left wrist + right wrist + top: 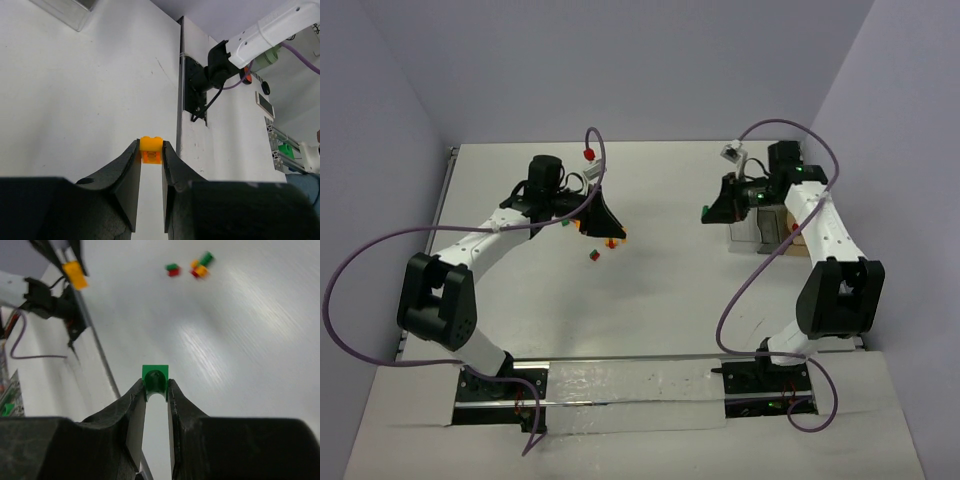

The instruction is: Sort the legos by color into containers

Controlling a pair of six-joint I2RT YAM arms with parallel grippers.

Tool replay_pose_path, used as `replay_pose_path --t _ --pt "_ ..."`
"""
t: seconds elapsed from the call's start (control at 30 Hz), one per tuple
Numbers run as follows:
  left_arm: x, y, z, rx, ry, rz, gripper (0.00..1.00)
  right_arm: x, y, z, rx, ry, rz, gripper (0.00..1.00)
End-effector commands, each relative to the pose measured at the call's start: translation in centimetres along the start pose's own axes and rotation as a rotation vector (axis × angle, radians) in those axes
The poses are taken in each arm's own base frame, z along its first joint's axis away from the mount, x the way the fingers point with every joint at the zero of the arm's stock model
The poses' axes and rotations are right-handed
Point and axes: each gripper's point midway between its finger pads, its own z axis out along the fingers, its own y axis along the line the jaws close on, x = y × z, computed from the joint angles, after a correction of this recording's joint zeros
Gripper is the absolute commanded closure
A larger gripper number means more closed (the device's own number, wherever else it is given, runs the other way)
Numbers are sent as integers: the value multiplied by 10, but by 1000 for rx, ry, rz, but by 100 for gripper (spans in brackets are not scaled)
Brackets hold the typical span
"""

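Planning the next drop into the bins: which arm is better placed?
Right. The right tool grips a green brick beside the bins; the left tool, with an orange brick, is across the table.

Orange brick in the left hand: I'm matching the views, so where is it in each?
Left wrist: orange brick bottom centre, pinched in the left hand.
Right wrist: top left.
Top external: at the left hand's tip, left of centre, too small to single out.
Shared landmark: the near-edge rail.
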Motion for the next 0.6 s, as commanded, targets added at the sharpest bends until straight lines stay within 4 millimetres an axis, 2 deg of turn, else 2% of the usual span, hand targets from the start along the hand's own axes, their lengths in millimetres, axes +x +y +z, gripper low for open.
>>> replay_pose_path --t 0.0,0.07,0.1,0.13,0.3,0.4,0.57 --pt "-14 5 -2 -48 -17 73 100 30 -55 -57 263 65 66 100" --pt "-19 13 -2 -95 -31 77 100 45 -93 -82 440 122 125 100" --pt "-19 14 -1 -98 -31 75 100 45 -101 -87 468 109 143 100" --pt "-21 20 -1 -133 -36 71 100 50 -123 -105 592 133 151 100" --pt "-25 33 -2 -198 -44 61 100 60 -175 -149 865 151 239 100" --pt "-29 38 -3 -235 -62 66 100 66 -199 -160 960 181 282 100" --pt "-34 46 -5 -291 -76 58 100 76 -227 -164 1026 220 339 95"
